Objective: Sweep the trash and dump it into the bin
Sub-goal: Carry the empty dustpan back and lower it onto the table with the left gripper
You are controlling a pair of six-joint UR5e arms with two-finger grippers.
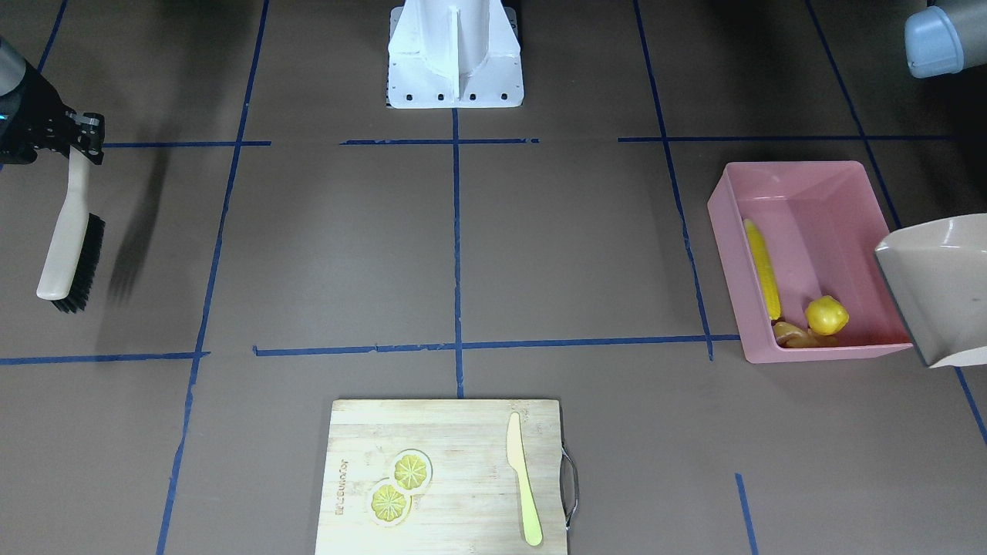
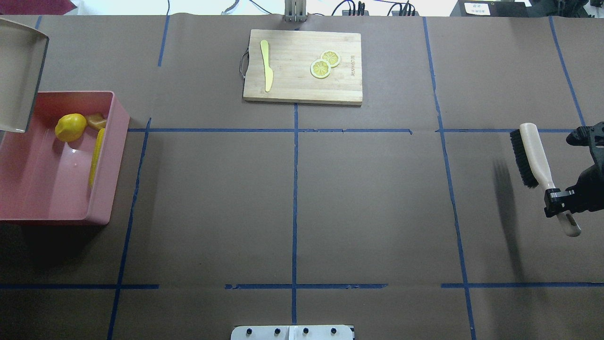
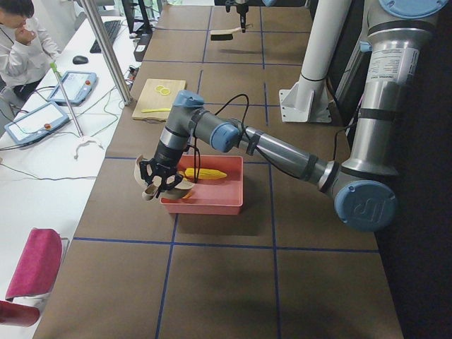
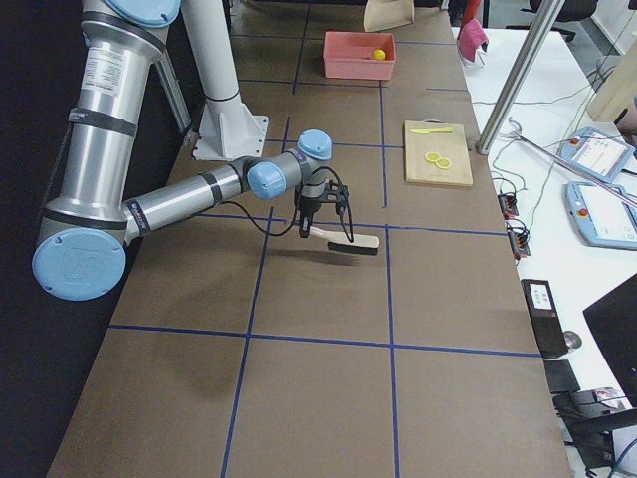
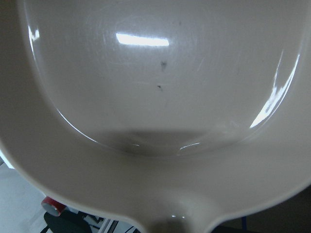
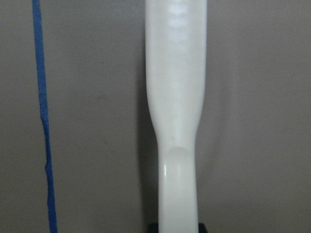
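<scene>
The pink bin (image 1: 817,193) stands on the table on my left side. In it lie the corn cob (image 1: 762,268), the yellow lump (image 1: 826,314) and the ginger root (image 1: 794,334); they also show in the overhead view, the lump (image 2: 70,127) beside the cob (image 2: 96,151). The beige dustpan (image 1: 937,297) hangs tilted at the bin's outer edge and fills the left wrist view (image 5: 155,97). My left gripper (image 3: 157,185) is shut on its handle. My right gripper (image 2: 557,200) is shut on the handle of the brush (image 2: 533,156), held above the table far right.
A wooden cutting board (image 1: 463,432) at the far middle edge carries two lemon slices (image 1: 399,487) and a pale yellow knife (image 1: 523,478). The white robot base (image 1: 455,54) stands at the near middle. Blue tape lines cross the brown table. An operator (image 3: 18,35) sits beyond the table.
</scene>
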